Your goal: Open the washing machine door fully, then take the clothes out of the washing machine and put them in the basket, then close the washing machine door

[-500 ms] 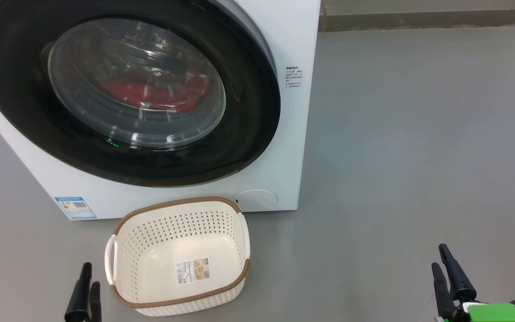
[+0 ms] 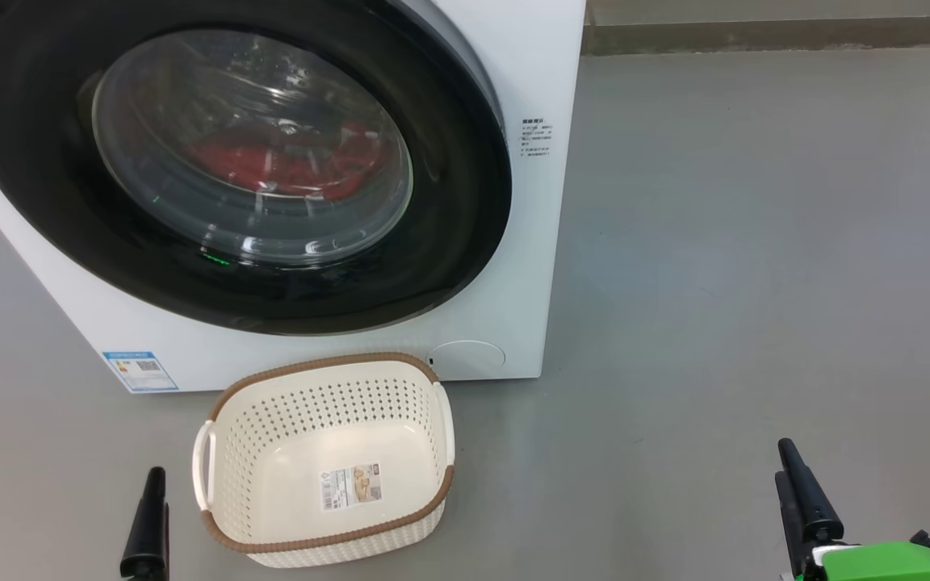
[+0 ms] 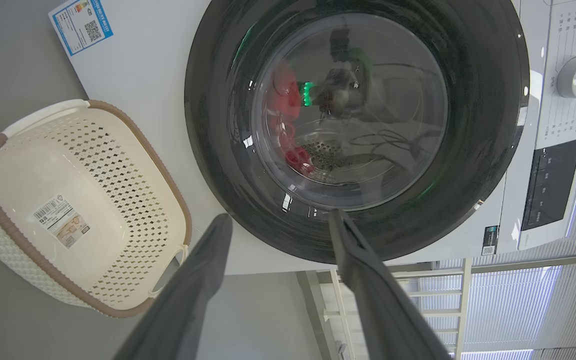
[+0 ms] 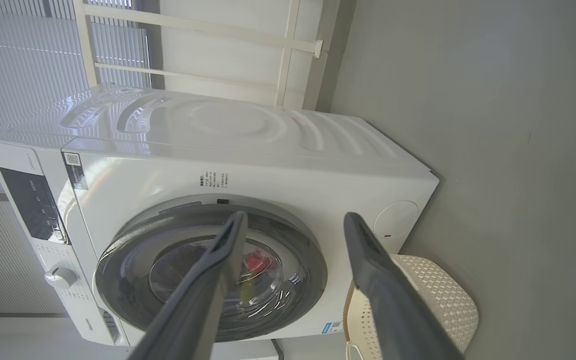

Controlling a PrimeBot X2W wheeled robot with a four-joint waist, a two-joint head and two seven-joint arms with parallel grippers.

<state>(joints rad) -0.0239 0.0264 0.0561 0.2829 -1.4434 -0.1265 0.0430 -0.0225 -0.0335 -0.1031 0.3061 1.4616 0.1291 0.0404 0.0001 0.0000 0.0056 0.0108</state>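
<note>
Hanging back from the washing machine [image 2: 529,89] at the moment, both arms low over the floor [image 2: 756,242]. As far as I'm judging it, nothing has started. The washing machine door [image 2: 37,202] is sitting slightly ajar at the front, and the clothes [image 2: 287,165] are lying in the bottom of the drum, with red fabric showing through the window.

The basket [image 2: 312,403] is sitting empty on the floor, just in front of the washer's bottom edge. It's under the door and toward the lower right corner, where the round service cap [image 2: 469,359] is. I'm guessing it's parked there so whatever I'm pulling out is only travelling a short way down. I can't tell whether its far rim is actually touching the front panel.

Jaws: my left gripper [image 3: 279,216] is hanging with its jaws spread wide, gripping nothing and touching nothing. Its wrist camera is looking at the door from well back, with the basket off to one side. From the head camera it's sitting just beside the basket's left handle but apart from it.

My right gripper [image 4: 295,215] is doing the same thing: jaws wide apart and empty, well off to the basket's right over bare floor.

I'm keeping both spread because the door needs grabbing first, and I'm not seeing yet where its pull edge is.
</note>
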